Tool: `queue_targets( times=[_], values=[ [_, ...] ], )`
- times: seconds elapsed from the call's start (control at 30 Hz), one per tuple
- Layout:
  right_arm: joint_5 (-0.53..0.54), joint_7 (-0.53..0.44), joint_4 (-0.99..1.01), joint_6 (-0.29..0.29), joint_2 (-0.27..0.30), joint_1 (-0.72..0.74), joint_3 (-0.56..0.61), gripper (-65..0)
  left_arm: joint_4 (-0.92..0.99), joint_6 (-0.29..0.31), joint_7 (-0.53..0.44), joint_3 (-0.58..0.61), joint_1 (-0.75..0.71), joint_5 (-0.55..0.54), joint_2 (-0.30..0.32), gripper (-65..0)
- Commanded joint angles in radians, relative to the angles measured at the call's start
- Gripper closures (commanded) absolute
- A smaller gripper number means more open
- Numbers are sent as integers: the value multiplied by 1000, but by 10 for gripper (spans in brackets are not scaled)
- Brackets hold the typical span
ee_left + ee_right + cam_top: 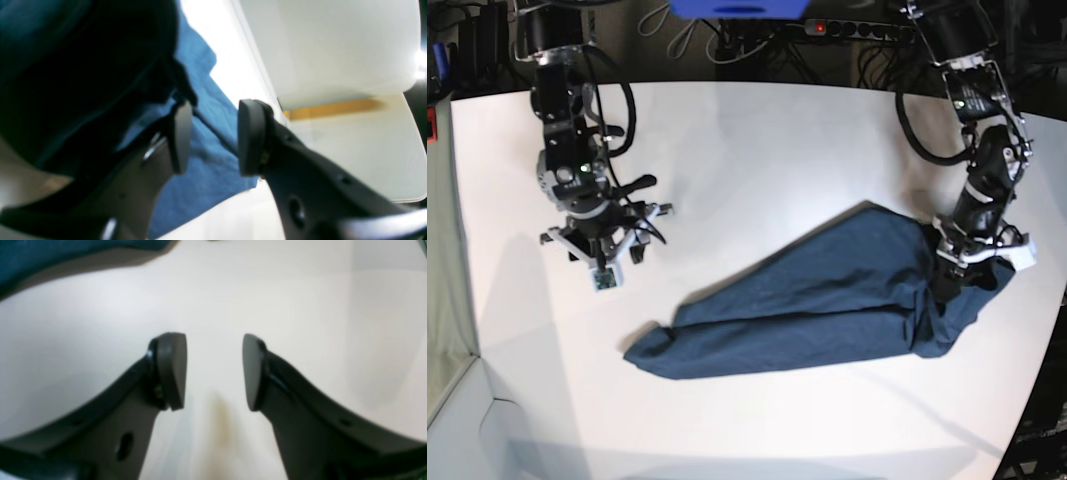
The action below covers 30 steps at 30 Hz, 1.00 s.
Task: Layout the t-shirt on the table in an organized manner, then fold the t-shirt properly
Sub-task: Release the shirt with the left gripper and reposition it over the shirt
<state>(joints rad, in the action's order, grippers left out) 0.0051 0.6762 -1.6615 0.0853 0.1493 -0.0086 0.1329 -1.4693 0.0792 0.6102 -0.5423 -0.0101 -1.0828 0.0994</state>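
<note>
T-shirt [827, 300] is lying on the table [777, 140] as a long bunched band, not yet spread flat, so by my reading the laying-out step is under way and no fold has begun. Its long axis is running diagonally in the base view, from a narrow end at the lower left, nearer the right pincer's side, up to a bulkier, crumpled end under the left pincer [957, 268]. Which end is neck and which is hem cannot be told from here. The left pincer is raised above the table at that bulky end; in its wrist view its pads are standing narrowly apart with blue cloth [206, 133] seen between and behind them and a dark fold draped over one finger, so whether it is actually pinching fabric cannot be told. It is probably sitting there to catch an edge and draw the bundle open. The right pincer [605, 262] is hanging well apart from the shirt over bare table, jaws clearly parted and holding nothing [213, 371], with only a corner of cloth showing far above it in its own view; it is likely waiting to take the opposite end.
</note>
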Motion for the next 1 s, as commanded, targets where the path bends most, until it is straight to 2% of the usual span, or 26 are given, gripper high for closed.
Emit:
queue_targets(
  times=[0.0,0.6,0.77,0.97],
  values=[
    [-1,-25,-15,8,5,15,-5,-277,-8,3,-9,-3,22,-35,10,-226],
    [-4,-25,-15,8,6,14,-6,-277,-8,3,-11,-6,29,-35,10,-224],
    [-4,-25,-15,8,6,15,-6,-277,-8,6,-11,-72,29,-35,-3,-159],
    [-4,-25,-15,8,6,17,-5,-277,-8,6,-9,-108,31,-32,-14,-161]
  ],
)
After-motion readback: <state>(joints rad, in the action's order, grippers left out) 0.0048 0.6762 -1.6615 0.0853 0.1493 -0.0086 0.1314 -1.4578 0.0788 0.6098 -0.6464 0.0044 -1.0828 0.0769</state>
